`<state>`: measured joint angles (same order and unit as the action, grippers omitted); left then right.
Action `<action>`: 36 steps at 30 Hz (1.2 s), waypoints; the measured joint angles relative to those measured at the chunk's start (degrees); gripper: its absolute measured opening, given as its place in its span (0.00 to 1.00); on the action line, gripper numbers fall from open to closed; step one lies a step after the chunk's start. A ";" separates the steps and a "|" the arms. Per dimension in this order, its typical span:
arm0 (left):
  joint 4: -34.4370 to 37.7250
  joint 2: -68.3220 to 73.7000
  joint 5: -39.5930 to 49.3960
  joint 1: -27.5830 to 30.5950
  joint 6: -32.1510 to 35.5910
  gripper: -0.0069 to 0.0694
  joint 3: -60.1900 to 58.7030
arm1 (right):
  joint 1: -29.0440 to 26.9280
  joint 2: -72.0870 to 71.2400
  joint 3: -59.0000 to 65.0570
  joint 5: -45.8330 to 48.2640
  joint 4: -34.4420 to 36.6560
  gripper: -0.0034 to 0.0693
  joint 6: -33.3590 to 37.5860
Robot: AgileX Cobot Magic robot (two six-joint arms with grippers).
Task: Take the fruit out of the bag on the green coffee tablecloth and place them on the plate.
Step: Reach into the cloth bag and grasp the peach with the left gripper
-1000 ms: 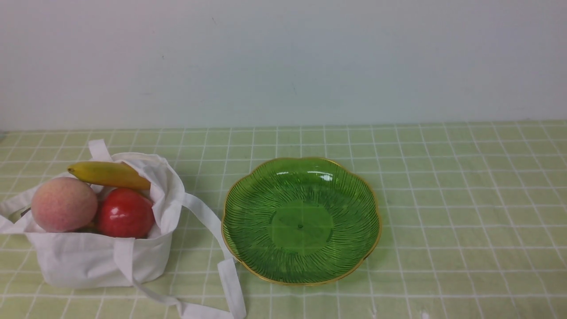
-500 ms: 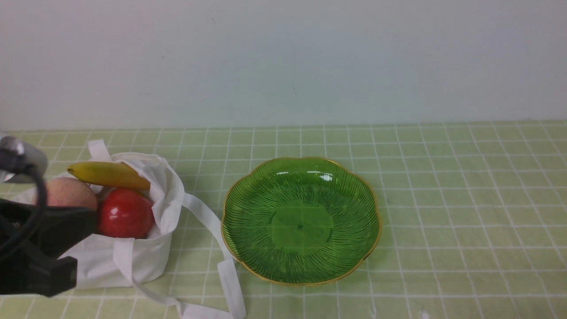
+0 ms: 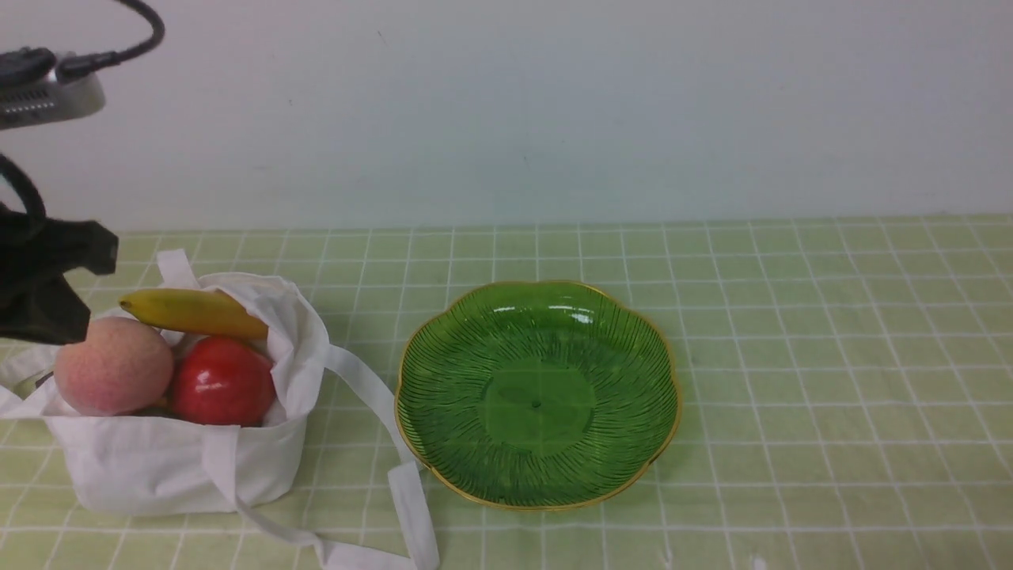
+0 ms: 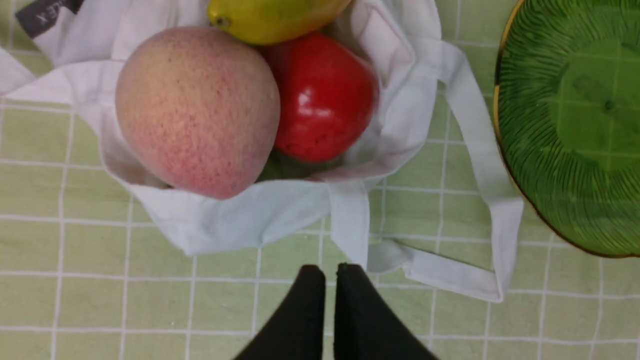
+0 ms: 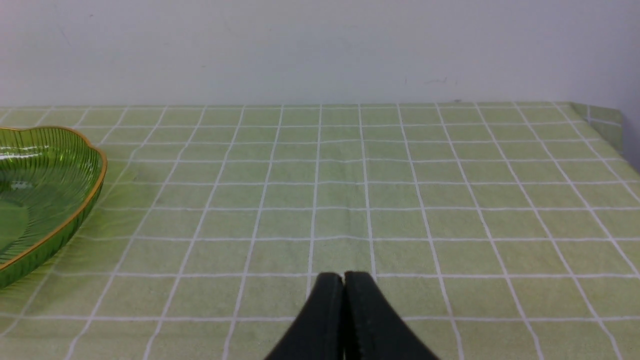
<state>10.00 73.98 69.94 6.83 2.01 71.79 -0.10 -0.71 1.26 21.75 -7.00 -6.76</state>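
Note:
The white bag (image 3: 182, 459) stands at the front left of the green checked tablecloth (image 3: 791, 356). In it lie a pink-yellow peach (image 3: 113, 366), a red apple (image 3: 224, 381) and a yellow banana (image 3: 194, 313). The green plate (image 3: 538, 393) sits empty to the bag's right. My left gripper (image 4: 330, 272) is shut and empty, above the cloth beside the bag's near side; the peach (image 4: 197, 110), apple (image 4: 322, 97) and banana (image 4: 272, 17) show in its view. The left arm (image 3: 39, 277) hangs above the bag's left. My right gripper (image 5: 344, 280) is shut and empty over bare cloth.
The bag's long straps (image 3: 380, 427) trail on the cloth between the bag and the plate. A pale wall (image 3: 506, 111) rises behind the table. The table's right edge (image 5: 615, 130) shows in the right wrist view, and the plate's rim (image 5: 75, 215) at its side.
The left arm came into the front view at the lower left, then moved to above the bag's left side. The peach is uncovered again. Fruit, bag and plate have not moved.

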 joint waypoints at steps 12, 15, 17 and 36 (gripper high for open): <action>4.07 6.97 0.58 7.62 12.76 0.14 2.28 | 0.00 0.00 0.00 0.00 0.00 0.03 -0.01; 5.99 8.18 -0.87 7.62 20.21 0.25 2.28 | 0.00 0.00 0.00 0.00 0.00 0.03 -0.01; 6.14 8.89 -2.01 7.62 21.34 0.33 2.28 | 0.00 0.00 0.00 0.00 0.00 0.03 -0.01; 1.56 21.04 -8.96 6.85 23.04 0.96 2.28 | 0.00 0.00 0.00 0.00 -0.06 0.03 -0.01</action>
<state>11.56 95.02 60.98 13.69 25.06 74.06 -0.10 -0.71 1.26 21.75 -7.06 -6.77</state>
